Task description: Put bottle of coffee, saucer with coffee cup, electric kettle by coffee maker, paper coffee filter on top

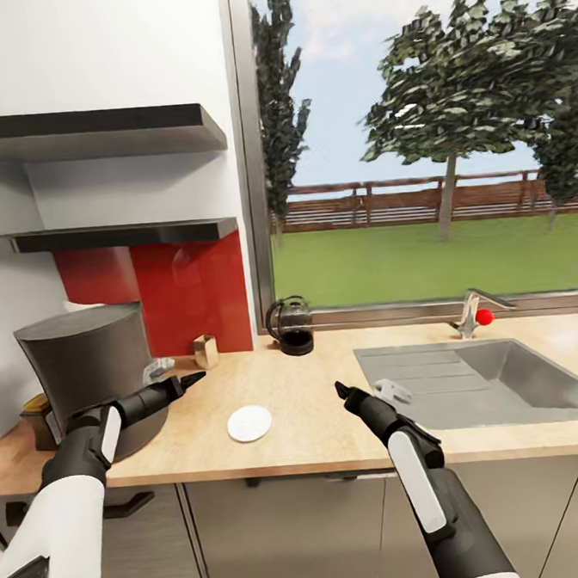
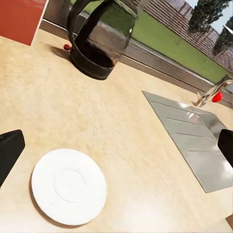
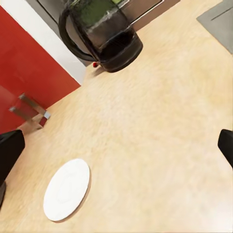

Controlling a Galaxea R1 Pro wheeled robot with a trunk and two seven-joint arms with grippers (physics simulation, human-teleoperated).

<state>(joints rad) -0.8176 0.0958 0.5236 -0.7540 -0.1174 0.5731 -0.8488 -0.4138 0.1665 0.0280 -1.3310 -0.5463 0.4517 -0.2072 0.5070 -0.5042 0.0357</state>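
Observation:
The grey coffee maker (image 1: 92, 372) stands at the counter's left end. A glass electric kettle (image 1: 291, 325) with a black handle sits by the window; it also appears as the kettle (image 2: 99, 41) and the kettle (image 3: 104, 34) in the wrist views. A white saucer (image 1: 249, 423) lies flat near the front edge, seen too as the saucer (image 2: 69, 186) and the saucer (image 3: 67, 189). My left gripper (image 1: 192, 380) hovers open beside the coffee maker, left of the saucer. My right gripper (image 1: 344, 391) hangs open right of the saucer. Both hold nothing.
A steel sink (image 1: 502, 377) with a drainboard and a faucet (image 1: 472, 312) with a red knob fills the counter's right side. A small metal block (image 1: 205, 351) stands by the red backsplash. Two dark shelves (image 1: 106, 134) hang above the coffee maker.

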